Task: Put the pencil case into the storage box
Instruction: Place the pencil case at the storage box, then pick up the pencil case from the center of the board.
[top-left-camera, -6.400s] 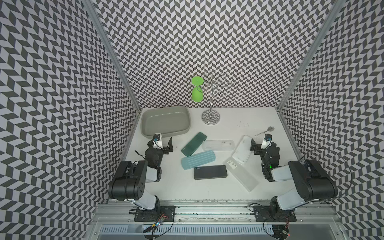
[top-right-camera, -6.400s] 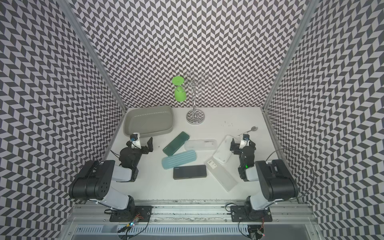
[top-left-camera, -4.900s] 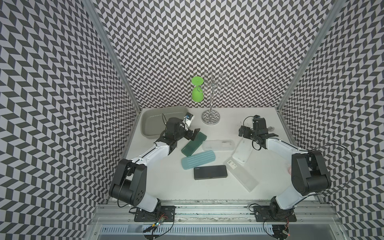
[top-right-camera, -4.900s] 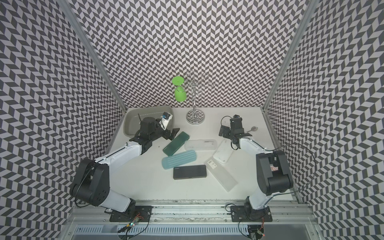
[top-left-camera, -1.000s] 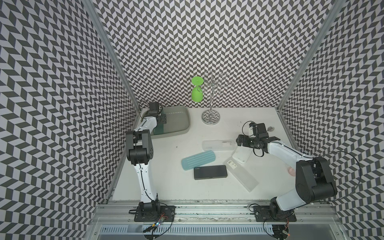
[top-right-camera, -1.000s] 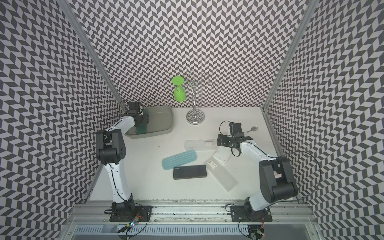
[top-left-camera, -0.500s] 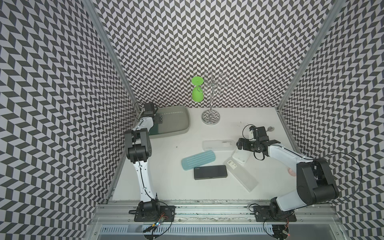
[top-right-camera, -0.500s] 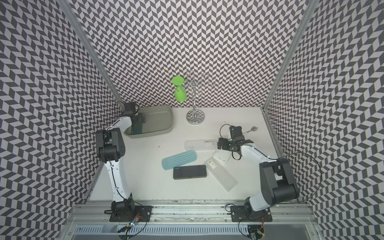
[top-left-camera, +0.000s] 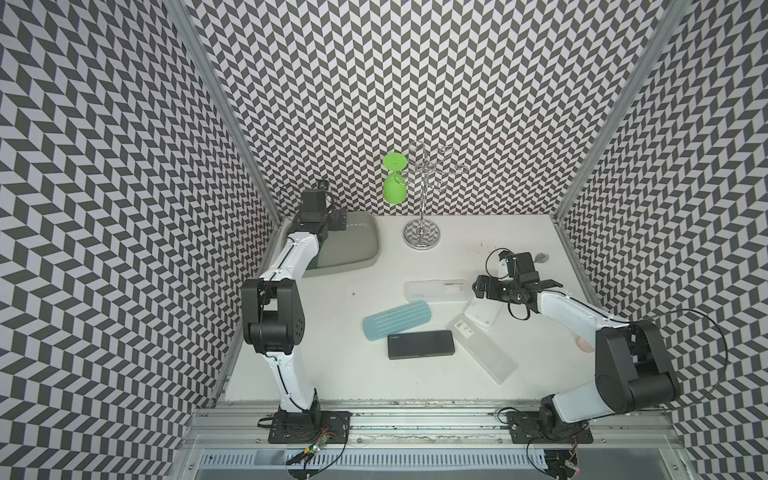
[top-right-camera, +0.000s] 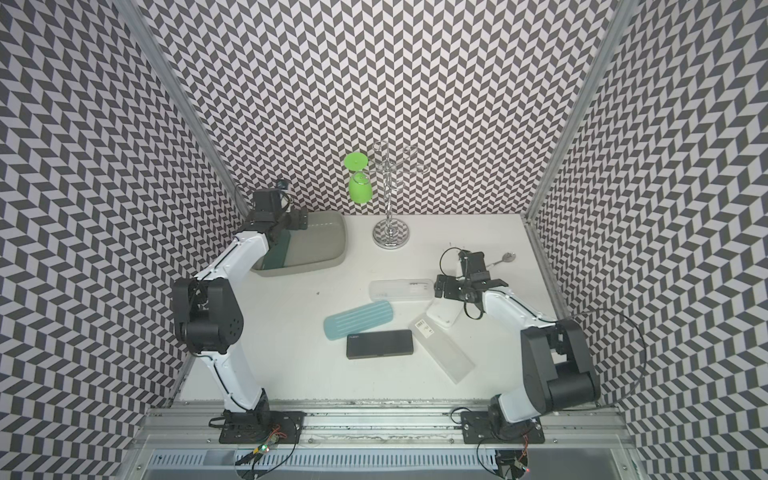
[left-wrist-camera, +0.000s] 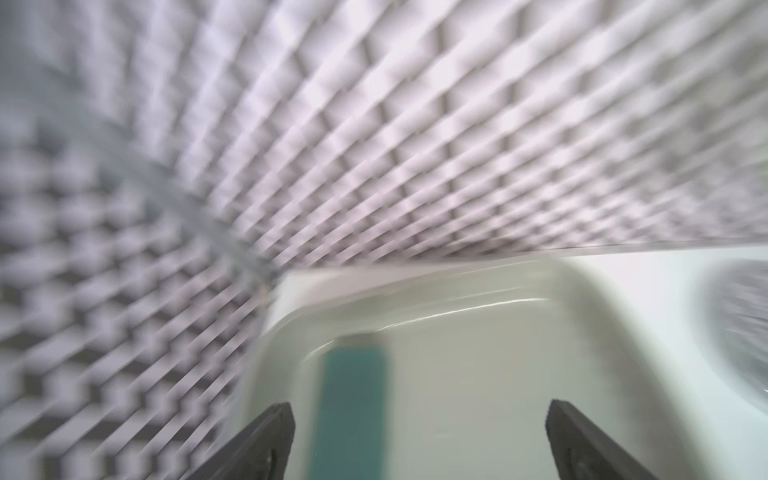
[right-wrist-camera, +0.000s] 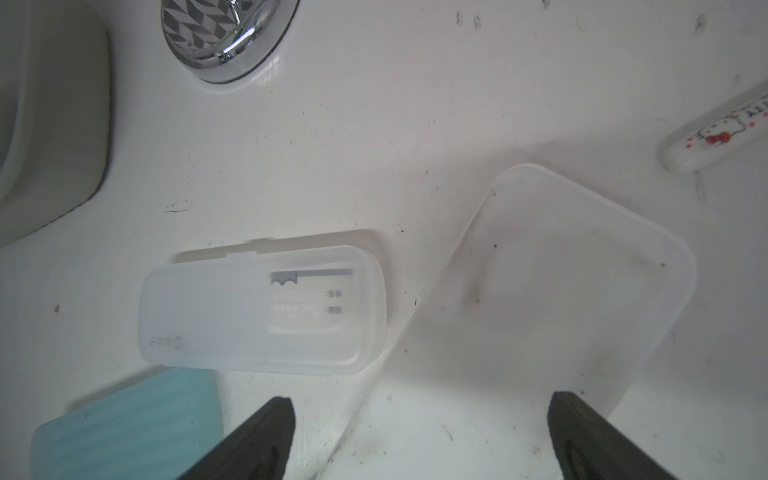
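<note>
We see our left gripper (left-wrist-camera: 419, 411) spread wide and empty over the storage box (top-left-camera: 353, 249), the dark green pencil case (left-wrist-camera: 353, 399) lying inside it; our right gripper (right-wrist-camera: 419, 409) hangs open, empty, by a white case (right-wrist-camera: 561, 270)

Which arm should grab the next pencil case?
Right. The right hand, open, hovers over the white pencil case; the left hand is far off over the storage box.

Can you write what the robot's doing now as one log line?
left gripper: open, above storage box | dark green pencil case: lying in box | right gripper: open, over white case
</note>
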